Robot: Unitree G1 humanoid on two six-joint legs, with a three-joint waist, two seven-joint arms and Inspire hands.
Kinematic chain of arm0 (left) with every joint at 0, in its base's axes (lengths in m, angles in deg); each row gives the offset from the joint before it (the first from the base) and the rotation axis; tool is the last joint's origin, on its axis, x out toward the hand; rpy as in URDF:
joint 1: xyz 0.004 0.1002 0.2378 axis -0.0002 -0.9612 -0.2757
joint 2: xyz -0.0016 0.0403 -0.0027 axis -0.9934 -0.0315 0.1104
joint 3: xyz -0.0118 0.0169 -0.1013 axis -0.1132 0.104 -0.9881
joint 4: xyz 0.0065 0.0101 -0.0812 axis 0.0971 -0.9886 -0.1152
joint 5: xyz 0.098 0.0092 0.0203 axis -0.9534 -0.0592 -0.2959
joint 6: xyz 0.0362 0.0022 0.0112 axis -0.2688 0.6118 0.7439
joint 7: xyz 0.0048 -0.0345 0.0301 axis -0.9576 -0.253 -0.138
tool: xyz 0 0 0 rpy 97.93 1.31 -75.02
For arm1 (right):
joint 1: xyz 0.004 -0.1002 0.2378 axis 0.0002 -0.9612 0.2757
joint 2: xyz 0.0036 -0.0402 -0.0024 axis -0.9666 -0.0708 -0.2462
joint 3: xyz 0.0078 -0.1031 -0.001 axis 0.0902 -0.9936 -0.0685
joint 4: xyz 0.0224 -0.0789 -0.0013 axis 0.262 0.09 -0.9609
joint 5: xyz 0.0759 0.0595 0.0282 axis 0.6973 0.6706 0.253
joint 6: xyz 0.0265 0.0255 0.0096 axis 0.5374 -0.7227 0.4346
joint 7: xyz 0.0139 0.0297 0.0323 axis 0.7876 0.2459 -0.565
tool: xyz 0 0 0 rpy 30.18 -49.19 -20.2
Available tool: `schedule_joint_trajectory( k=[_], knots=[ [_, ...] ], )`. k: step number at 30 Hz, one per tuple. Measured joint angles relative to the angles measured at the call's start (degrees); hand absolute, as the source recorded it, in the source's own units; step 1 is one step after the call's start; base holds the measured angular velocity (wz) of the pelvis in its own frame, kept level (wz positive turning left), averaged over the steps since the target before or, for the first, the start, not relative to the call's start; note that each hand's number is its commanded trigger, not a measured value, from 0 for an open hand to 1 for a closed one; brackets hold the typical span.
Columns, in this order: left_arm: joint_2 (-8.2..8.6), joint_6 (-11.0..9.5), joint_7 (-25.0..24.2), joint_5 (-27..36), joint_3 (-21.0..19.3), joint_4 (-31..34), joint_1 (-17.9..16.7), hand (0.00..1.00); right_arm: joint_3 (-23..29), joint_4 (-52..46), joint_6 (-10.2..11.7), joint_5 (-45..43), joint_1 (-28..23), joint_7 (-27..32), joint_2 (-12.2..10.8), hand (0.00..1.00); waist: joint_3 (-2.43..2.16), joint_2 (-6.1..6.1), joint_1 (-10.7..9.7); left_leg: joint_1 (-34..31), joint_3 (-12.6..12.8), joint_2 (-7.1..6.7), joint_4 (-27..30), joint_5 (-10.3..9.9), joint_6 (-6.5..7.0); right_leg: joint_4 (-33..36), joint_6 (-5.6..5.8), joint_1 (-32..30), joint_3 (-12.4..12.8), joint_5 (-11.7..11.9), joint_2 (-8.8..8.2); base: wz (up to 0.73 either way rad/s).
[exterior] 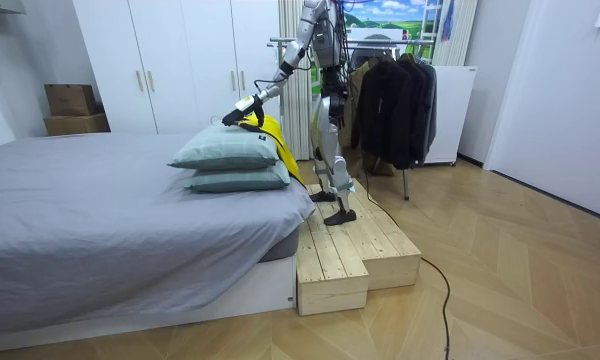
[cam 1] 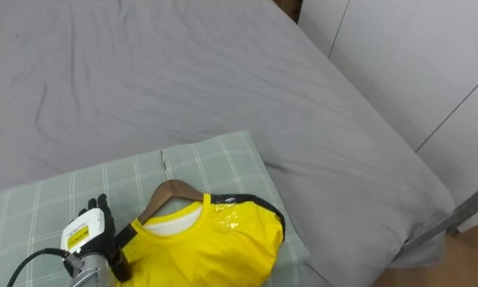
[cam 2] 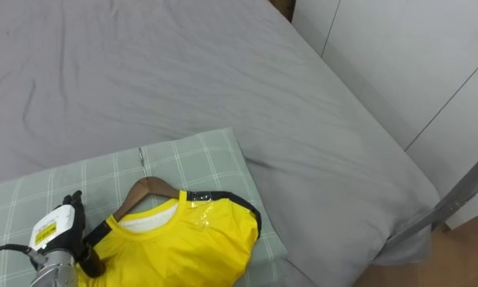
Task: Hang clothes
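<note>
A yellow shirt with black trim hangs on a wooden hanger and lies on a green checked pillow at the bed's edge. My left hand comes in from the lower left, its fingers open beside the shirt's left shoulder and its thumb on the yellow cloth. In the room view I stand on a wooden platform beside the bed, left arm stretched out to the shirt, which drapes down the side of the two stacked pillows.
The grey bed spreads beyond the pillow. A clothes rack with dark garments stands behind me. White wardrobe doors line the wall. A metal bar crosses the lower right of the left eye view.
</note>
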Motion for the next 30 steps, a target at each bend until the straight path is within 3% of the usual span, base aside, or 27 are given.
schedule_joint_trajectory(
  k=[11, 18, 30],
  knots=[
    [0.01, -0.2, -1.1, -1.1, 1.4, -1.3, 0.0, 0.0, -0.6, 0.0, 0.8, 0.7, 1.9, -0.5, -0.6, 0.0, 0.07, -0.82, 0.0, 0.0, 0.1, 0.01, 0.0, 0.0, 0.0, 0.0, -0.02, 0.0, -0.1, 0.1, -0.03, 0.0],
    [1.1, -0.4, -0.8, -1.2, 4.2, -1.3, 0.0, 0.0, -4.7, -0.2, 1.9, 5.9, 4.2, -2.1, -0.6, 0.0, 0.14, -0.74, -0.2, -0.1, 0.0, 0.03, 0.0, 0.0, 0.0, 0.0, -0.03, 0.0, -0.2, 0.1, -0.05, 0.0],
    [1.08, -0.6, -0.1, -1.3, 4.7, -2.3, 0.0, 0.0, -4.9, -0.2, 2.6, 8.8, 4.0, -2.5, -0.6, 0.0, 0.26, -0.67, -0.2, -0.3, 0.1, 0.04, -0.1, 0.0, 0.0, -0.1, -0.03, 0.0, -0.4, 0.1, -0.11, 0.0]
  ],
)
